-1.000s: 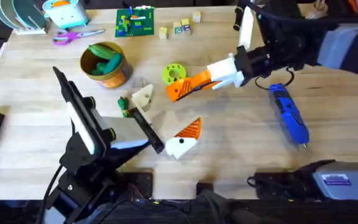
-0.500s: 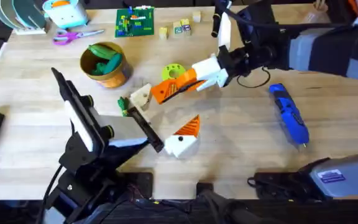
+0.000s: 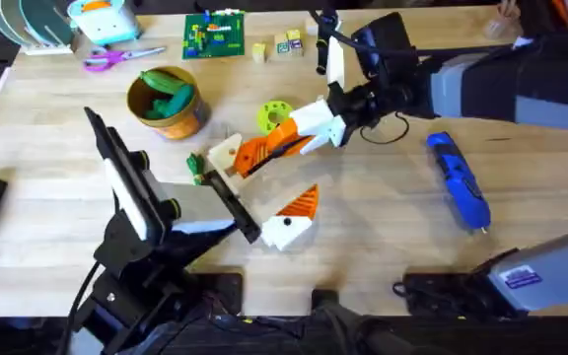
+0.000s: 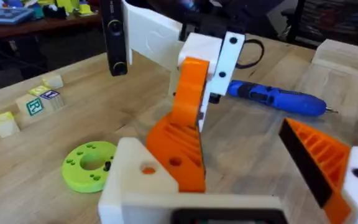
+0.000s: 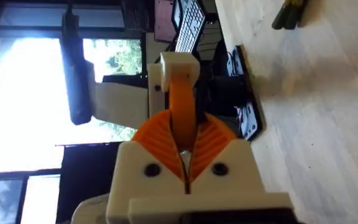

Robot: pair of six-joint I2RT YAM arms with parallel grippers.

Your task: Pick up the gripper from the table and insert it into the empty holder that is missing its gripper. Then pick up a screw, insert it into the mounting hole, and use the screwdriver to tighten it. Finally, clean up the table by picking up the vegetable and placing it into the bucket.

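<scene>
Now the right hand [image 3: 264, 150], clamped on the gripper [image 3: 257, 151], meets the holder [image 3: 227, 151]; any tilt could jam it. Left hand's state: open.

A pale wooden tabletop [image 3: 383, 227] of long jointed planks carries everything. Beyond its far edge in the left wrist view stand a dark side table [image 4: 36, 28] with bright clutter and dark furniture legs. The right wrist view shows a bright window [image 5: 23, 112] with green foliage outside, and a keyboard [image 5: 188, 28] nearby.
</scene>
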